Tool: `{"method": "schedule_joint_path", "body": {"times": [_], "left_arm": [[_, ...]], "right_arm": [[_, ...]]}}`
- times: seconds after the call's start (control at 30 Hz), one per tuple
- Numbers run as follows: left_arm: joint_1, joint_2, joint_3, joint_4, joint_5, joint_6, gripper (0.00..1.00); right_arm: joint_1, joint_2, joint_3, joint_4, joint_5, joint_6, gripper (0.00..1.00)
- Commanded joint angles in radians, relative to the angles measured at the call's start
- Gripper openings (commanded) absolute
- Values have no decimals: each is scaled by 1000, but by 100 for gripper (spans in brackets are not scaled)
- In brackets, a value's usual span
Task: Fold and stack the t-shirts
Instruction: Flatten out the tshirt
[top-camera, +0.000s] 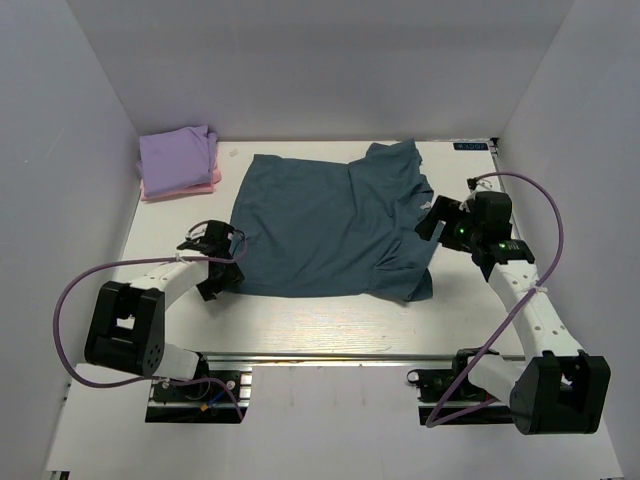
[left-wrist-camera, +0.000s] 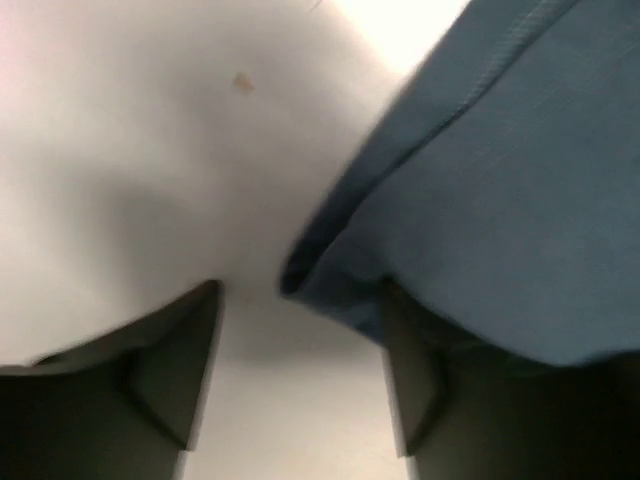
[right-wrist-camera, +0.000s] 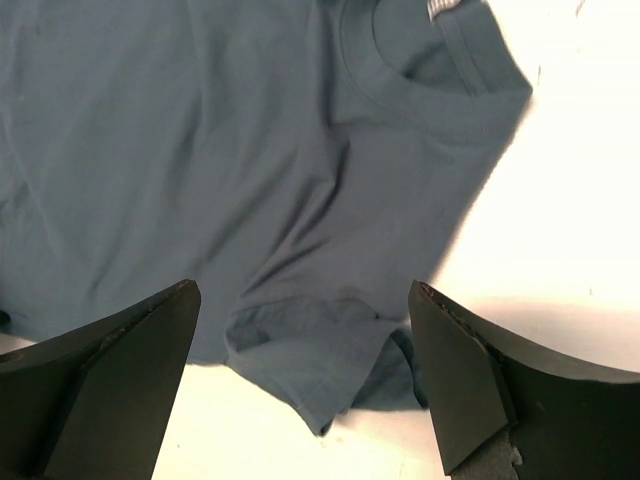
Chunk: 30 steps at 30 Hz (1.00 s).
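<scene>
A: Starting from the left. Anything ahead of the left gripper?

B: Yes. Well ahead of it, toward the far left corner of the table: a folded lavender t-shirt, lying on a folded pink t-shirt. Only a thin pink edge to see.

A: And the left gripper itself, open or closed?

B: Open, with a clear gap between the two fingers. Holds nothing. Sits low over the table, at the near left corner of the teal t-shirt.

A: Touching the cloth?

B: Cannot tell. In the left wrist view, a hem corner right in the gap, closer to the right finger, with bare table beside the left finger. Too blurred to judge contact.

A: Then the teal t-shirt?

B: Spread flat between both grippers, just right of the left one and just left of the right one.

A: And the right gripper?

B: Wide open, gripping nothing. Raised above the right edge of the cloth. In the right wrist view, the collar ahead and to the right, and a crumpled sleeve just under the gap between the fingertips.
</scene>
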Motion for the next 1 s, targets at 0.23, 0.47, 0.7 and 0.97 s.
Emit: {"method": "schedule_joint_path", "body": {"times": [0.23,0.47,0.7,0.97], "left_arm": [[2,93,-77,224,194,102,0],[2,12,-68,204,185,122,0],[2,2,-49,169,166,141,0],[2,-7,-49,140,146,141,0]], "right_arm": [[40,-53,-25,-206,17,9,90],[93,-76,-171,-278,-17,70,86],[149,14,-225,-105,-81,116,80],[220,152,-200,-57,-50,153,73]]}}
